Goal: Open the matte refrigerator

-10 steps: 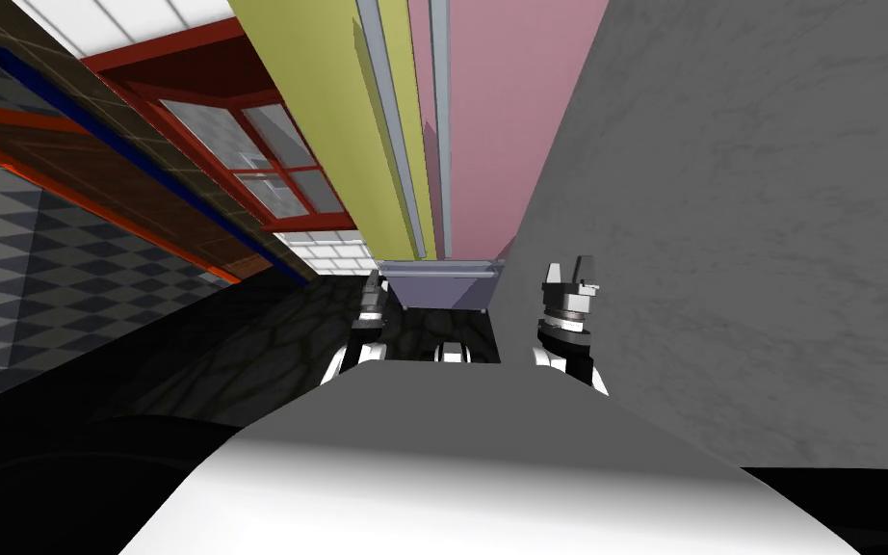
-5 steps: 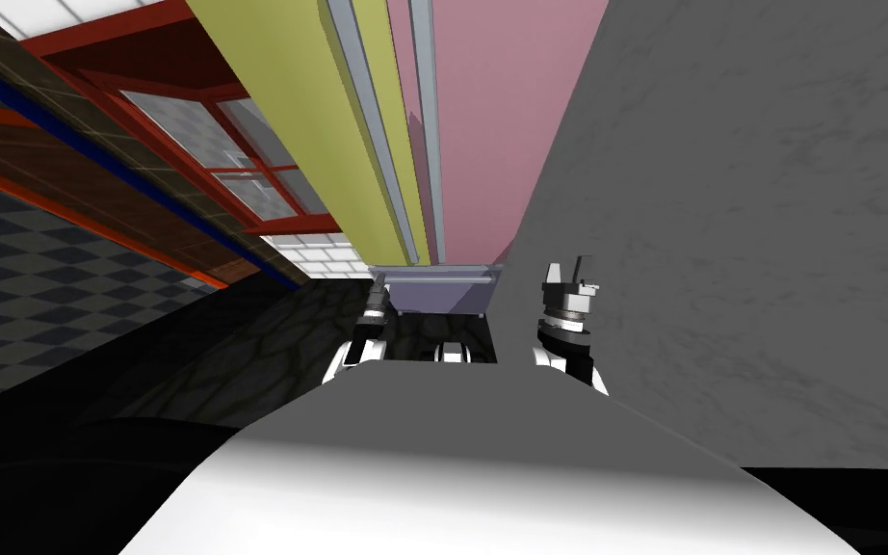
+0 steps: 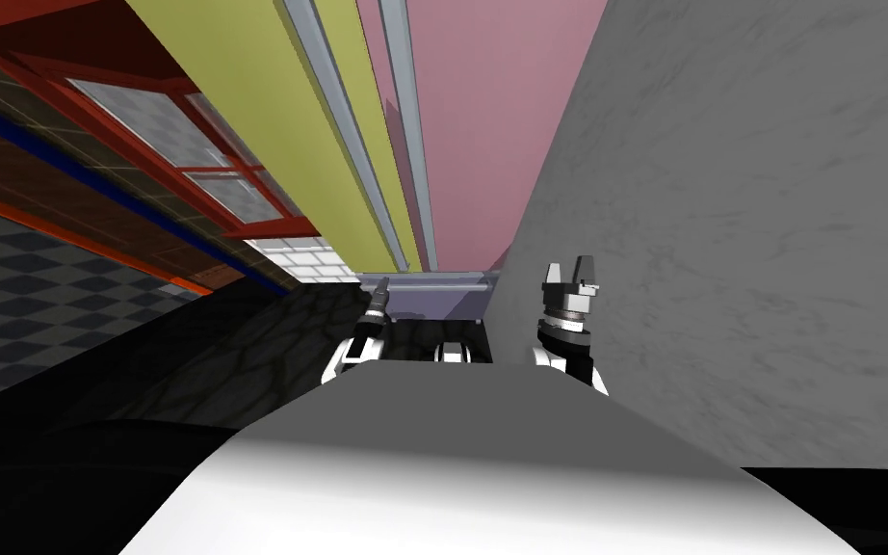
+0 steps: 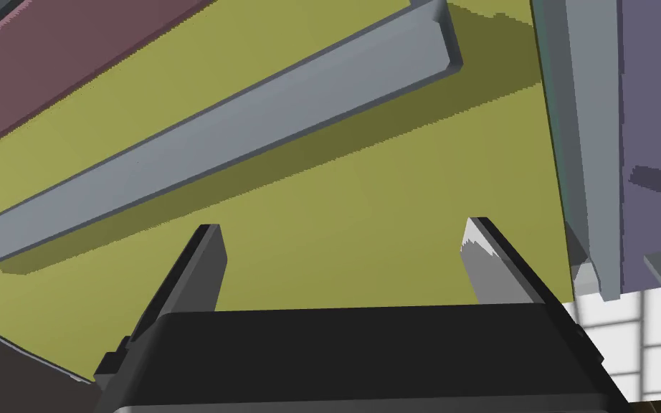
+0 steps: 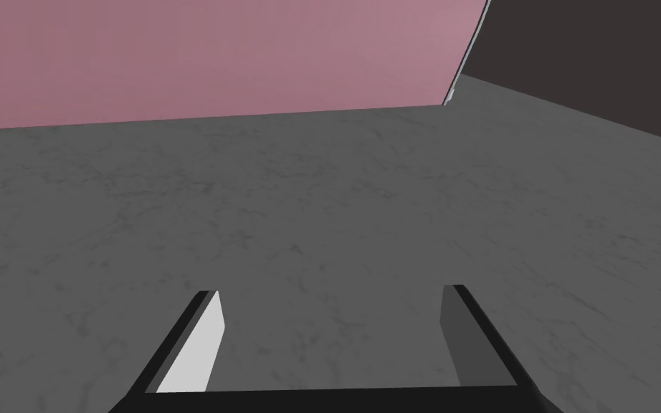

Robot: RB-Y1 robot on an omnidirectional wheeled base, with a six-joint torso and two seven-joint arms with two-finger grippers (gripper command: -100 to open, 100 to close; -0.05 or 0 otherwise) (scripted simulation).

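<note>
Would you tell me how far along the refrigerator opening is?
Done: left gripper is open and up at the olive-yellow refrigerator door. In hand: lining up on its grey bar handle, which lies ahead, ungripped. Remaining: grasp and pull. Right gripper is open, facing a grey marbled surface.

Supporting surface: the floor [image 3: 259, 337], dark, with an irregular stone pattern; it lies between a grey checkered surface [image 3: 38, 289] on the robot's left and a grey marbled wall [image 3: 750, 241] on the right; the refrigerator [image 3: 269, 106], olive-yellow fronted, stands on it at the far edge; its grey-violet base panel [image 3: 428, 297] meets the floor; a white brick wall [image 3: 302, 255] rises beside that base.
</note>
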